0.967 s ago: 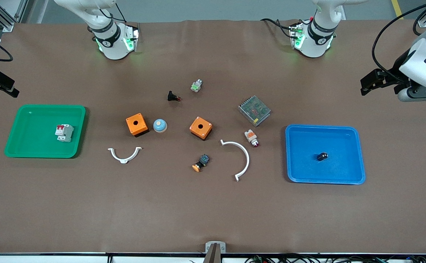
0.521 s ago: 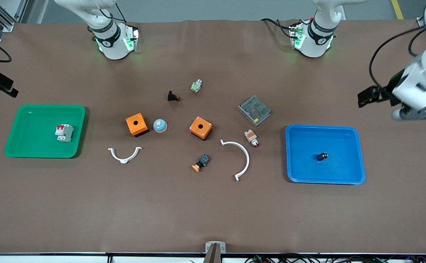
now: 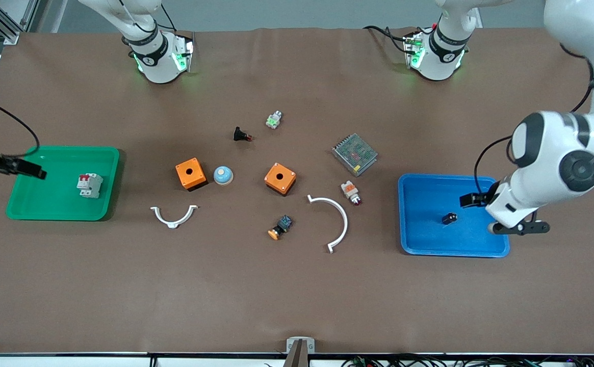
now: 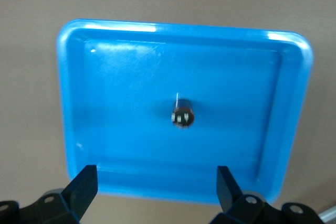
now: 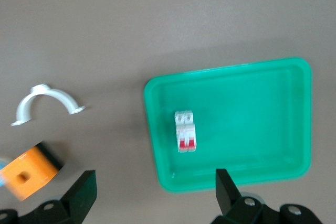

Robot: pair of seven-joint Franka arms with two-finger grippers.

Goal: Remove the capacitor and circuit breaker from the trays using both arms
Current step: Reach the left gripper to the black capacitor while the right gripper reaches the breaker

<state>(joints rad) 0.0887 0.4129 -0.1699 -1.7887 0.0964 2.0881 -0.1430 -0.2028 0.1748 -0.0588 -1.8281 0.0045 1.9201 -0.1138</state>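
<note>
Black capacitor (image 4: 182,117) in blue tray (image 4: 294,103) under spread left gripper (image 4: 157,190) | right gripper (image 5: 155,192) spread above breaker (image 5: 186,131)

We see a black capacitor (image 3: 449,218) in a blue tray (image 3: 419,239), a white-grey breaker (image 3: 89,184) with red toggles in a green tray (image 3: 31,204), two orange boxes (image 3: 190,173) (image 3: 280,178), all on the brown desk (image 3: 225,295).

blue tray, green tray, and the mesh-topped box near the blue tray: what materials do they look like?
Blue tray: likely moulded plastic, glossy; bright highlights along its rounded rim in the left wrist view.
Green tray: same look, probably glossy plastic, with a smooth one-piece rim.
Mesh-topped box: appears to be metal, dull silver-grey perforated cover; too small to confirm.
</note>
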